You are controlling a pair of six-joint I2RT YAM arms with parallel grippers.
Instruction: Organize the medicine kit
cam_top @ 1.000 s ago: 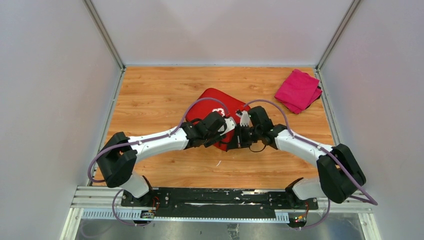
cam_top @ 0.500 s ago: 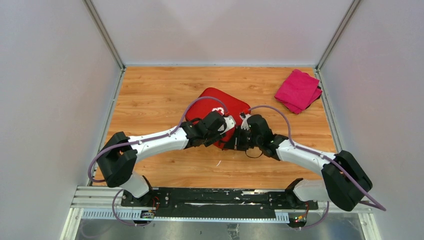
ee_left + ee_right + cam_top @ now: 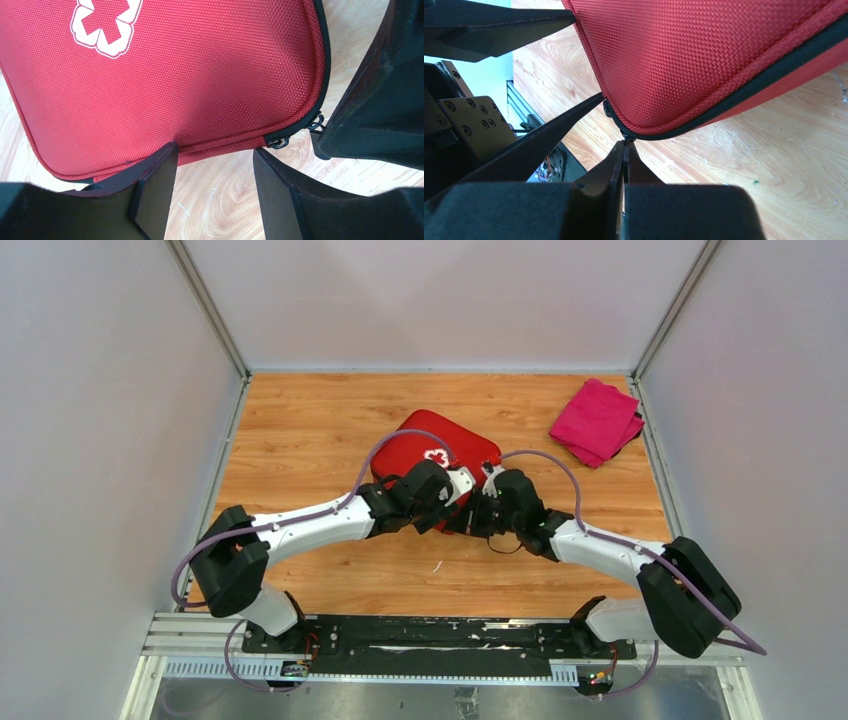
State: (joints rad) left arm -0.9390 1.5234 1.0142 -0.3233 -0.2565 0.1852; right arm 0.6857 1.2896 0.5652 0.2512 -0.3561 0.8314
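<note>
Item: medicine kit [image 3: 432, 445]. Rounded-square soft case in red woven, ribbed fabric with black zip piping around the rim. A white cross [image 3: 106, 22] with scalloped outline is printed on the lid. It lies flat and zipped, mid-table, on the wood-grain laminate table [image 3: 300, 430].

Left gripper [image 3: 215, 150]: matte black wedge fingers spread apart, straddling the kit's near edge and gripping nothing.

Right gripper [image 3: 624, 147]: fingers pressed together, pinching the small metal zip pull [image 3: 626, 136] at the kit's rounded corner.

Also present: magenta cloth [image 3: 597, 422], folded, at the far right corner, well apart from the kit.
</note>
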